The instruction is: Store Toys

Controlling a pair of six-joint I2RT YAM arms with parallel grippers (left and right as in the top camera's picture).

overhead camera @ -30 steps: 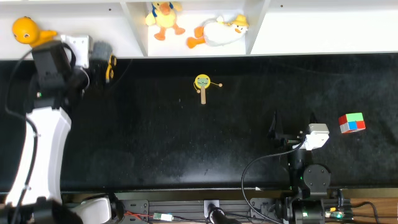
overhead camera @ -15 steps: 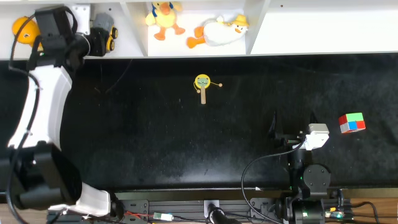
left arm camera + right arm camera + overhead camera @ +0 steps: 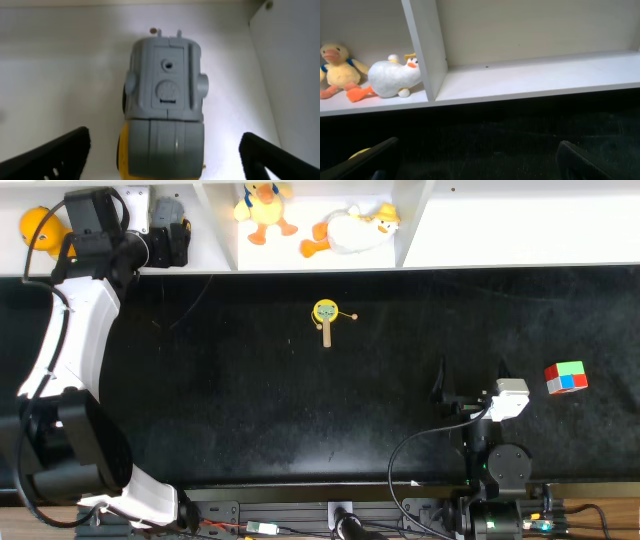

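The near end of the grey-and-yellow toy truck (image 3: 162, 100) is cut off at the left wrist view's edge. From above, the left arm's wrist covers part of it, so its wheels are hard to make out. An orange rounded toy (image 3: 36, 226) at the shelf's far left is half hidden behind that arm, too little to name. The truck is hard moulded plastic: a boxy grey body with rounded corners, a round cap and a small hole on its upward face, and a yellow band at one end. It sits on the smooth white floor of the shelf (image 3: 50, 75), in the left compartment, close to that compartment's right wall. The left claw (image 3: 165, 137) is spread wide, one dark finger on each side of the truck with a gap to both. The right claw (image 3: 479, 145) is likewise spread, over the dark, smooth surface (image 3: 250, 400) in front of the shelf. A soft yellow duck plush (image 3: 263, 208) and a white goose plush (image 3: 350, 230) lie in the shelf's middle compartment.
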